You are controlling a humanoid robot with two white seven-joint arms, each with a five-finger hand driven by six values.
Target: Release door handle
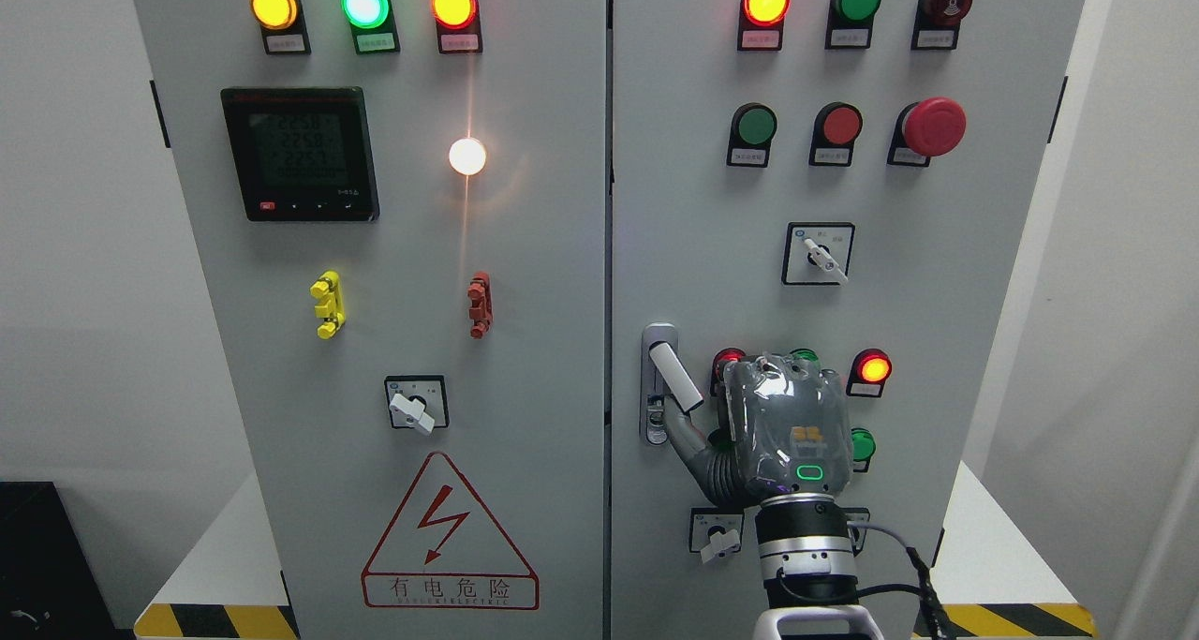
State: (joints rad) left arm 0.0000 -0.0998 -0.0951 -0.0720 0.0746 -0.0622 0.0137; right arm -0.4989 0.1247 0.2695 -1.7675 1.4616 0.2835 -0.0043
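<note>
Head view cabinet [525, 246]: grey, two doors, lit lamps across twelve o'clock.
Right hand [782, 429]: raised at five o'clock, back towards me; grip cannot be told.
Door handle [674, 376]: white lever tilted, at the hand's nine o'clock, thumb reaching just below it.

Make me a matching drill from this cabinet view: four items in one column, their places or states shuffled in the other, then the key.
1. door handle
2. right hand
3. warning triangle
4. digital meter

A. upper left door
B. swung out, tilted
C. lower left door
D. beside the handle, thumb reaching toward its base

Pairs: 1-B, 2-D, 3-C, 4-A
</note>
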